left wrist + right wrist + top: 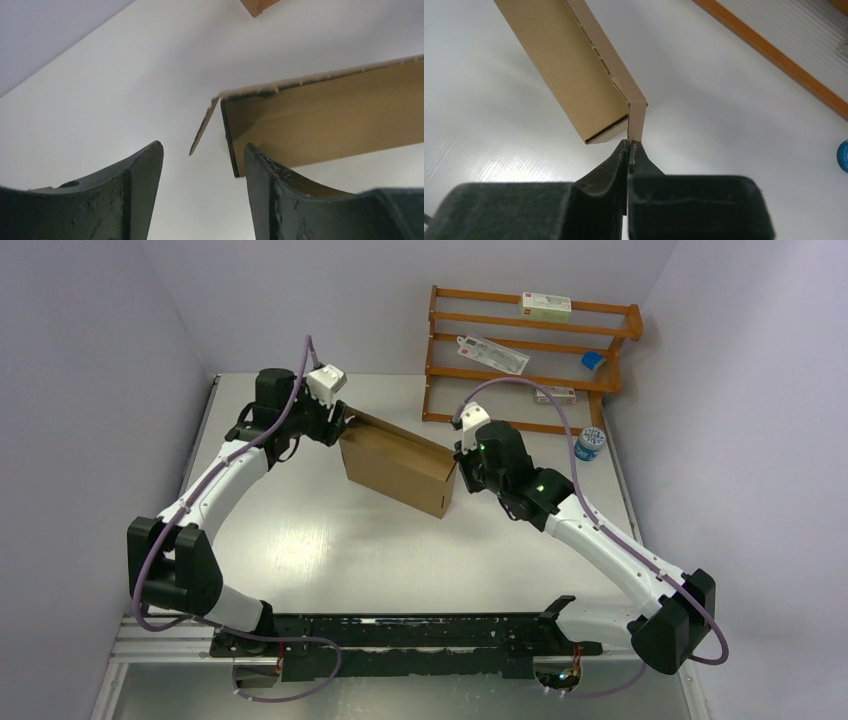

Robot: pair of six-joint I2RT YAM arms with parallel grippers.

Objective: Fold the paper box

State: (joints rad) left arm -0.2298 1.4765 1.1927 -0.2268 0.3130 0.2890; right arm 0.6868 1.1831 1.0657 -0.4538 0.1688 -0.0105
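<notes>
The paper box [395, 465], plain brown cardboard, stands partly folded on the white table between my two grippers. My left gripper [345, 420] is at its far-left end. In the left wrist view that gripper [202, 145] is open, with the box's end [325, 120] and a thin loose flap [202, 127] just ahead of its fingertips and nothing between them. My right gripper [460, 455] is at the box's right end. In the right wrist view it [630, 142] is shut, pinching the lower edge of a narrow end flap [638, 120] of the box [569, 65].
A wooden rack [530, 350] stands at the back right with white cartons [546, 307] and a small blue item [593, 361] on it. A blue-capped jar [590, 443] sits beside the rack, near the table's right edge. Grey walls close in on both sides.
</notes>
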